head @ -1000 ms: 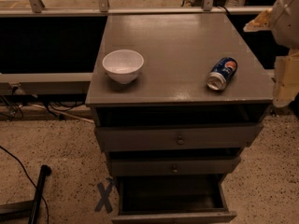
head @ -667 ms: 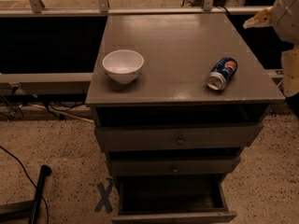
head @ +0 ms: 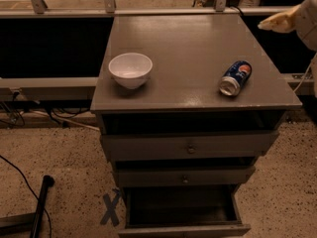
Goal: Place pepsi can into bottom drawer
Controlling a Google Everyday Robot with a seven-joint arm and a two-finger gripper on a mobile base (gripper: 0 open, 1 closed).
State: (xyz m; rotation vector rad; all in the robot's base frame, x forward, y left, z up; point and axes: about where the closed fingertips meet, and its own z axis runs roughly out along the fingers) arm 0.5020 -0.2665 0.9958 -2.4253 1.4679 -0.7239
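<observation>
The pepsi can (head: 236, 77) lies on its side on the right part of the grey cabinet top (head: 193, 43), its silver end pointing toward the front. The bottom drawer (head: 183, 207) is pulled open, with a dark interior and nothing visible inside. My gripper (head: 277, 22) shows as a pale yellowish tip at the upper right edge. It is above and behind the cabinet's right side, well apart from the can and holding nothing I can see.
A white bowl (head: 130, 69) stands on the left part of the cabinet top. The two upper drawers (head: 188, 147) are slightly ajar. A rail (head: 69, 13) runs behind the cabinet. Cables and a black pole (head: 39, 202) lie on the floor at left, with an X mark (head: 111, 208) on the floor beside the cabinet.
The lower part of my arm has drawn back toward the right edge of the view. The gripper tip has barely moved. The can, the bowl and the drawers are unchanged.
</observation>
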